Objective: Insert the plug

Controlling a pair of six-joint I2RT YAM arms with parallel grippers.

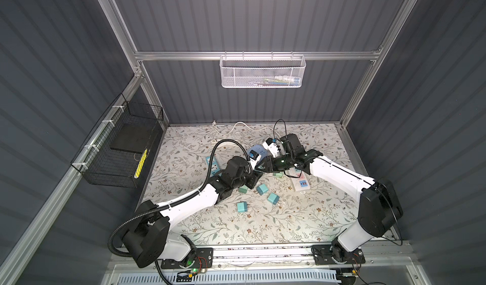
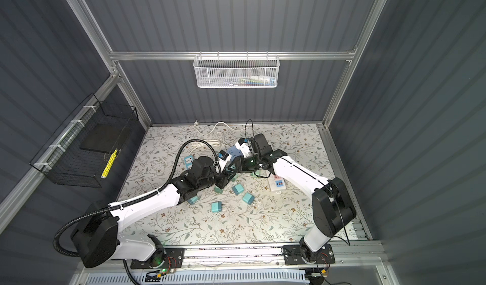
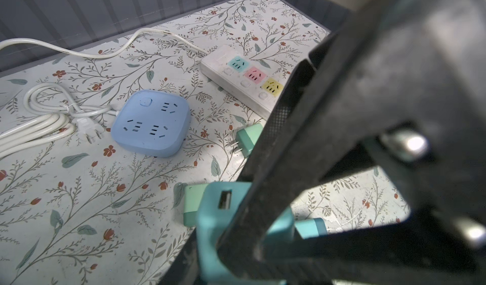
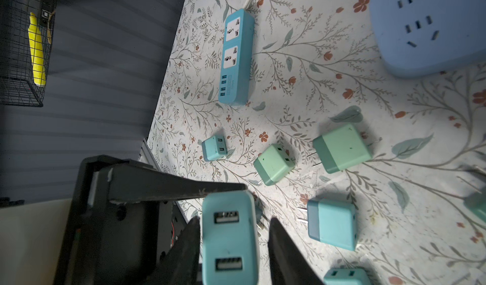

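- Plug (image 4: pixel 230 241): a teal charger block with two USB ports on its face. It is held up off the table (image 3: pixel 79 191), where the two arms meet near the middle of the table in both top views.
- Left hand (image 1: pixel 257 176): clenched on the plug. In the right wrist view one of its black fingers (image 4: pixel 171 189) lies along one end of the block, and the opposite finger is hidden behind it.
- Right hand (image 4: pixel 233 219): released, with its jaws standing on either side of the plug. One finger (image 4: pixel 190 241) touches the block's side, and the other finger (image 4: pixel 281 244) stands just clear of it.
- In the left wrist view the plug (image 3: pixel 218 218) shows one USB port, and the right hand's black frame crosses in front of it.
- Blue socket block (image 3: pixel 151 123): flat on the table near the hands, sockets up, with a bundled white cord (image 3: pixel 47 120) beside it.
- White strip (image 3: pixel 242 78): flat on the table, with blue, pink and yellow sockets in a row.
- Teal strip (image 4: pixel 236 57): flat on the table, apart from the others.
- Loose chargers (image 4: pixel 342 148): several lie scattered on the table near the hands, some with their prongs showing.
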